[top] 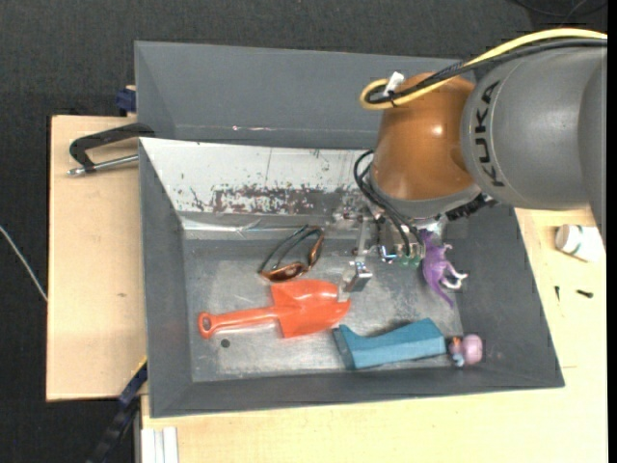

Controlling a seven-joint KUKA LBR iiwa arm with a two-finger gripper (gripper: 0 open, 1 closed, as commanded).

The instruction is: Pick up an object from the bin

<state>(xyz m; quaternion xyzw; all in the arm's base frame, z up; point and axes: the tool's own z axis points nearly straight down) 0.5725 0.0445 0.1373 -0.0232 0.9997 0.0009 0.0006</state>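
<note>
The grey metal bin is carrying a few loose things on its scuffed floor. An orange toy shovel is lying flat near the middle, its handle pointing left and its blade to the right. Just beyond the blade, on the far side, a pair of brown-tinted sunglasses is resting; whether it is touching the shovel cannot be told. A blue wedge-shaped piece is lying along the near wall, right of the blade, with a small purple knob sitting against its right end. A purple toy figure is lying farther back on the right.
</note>
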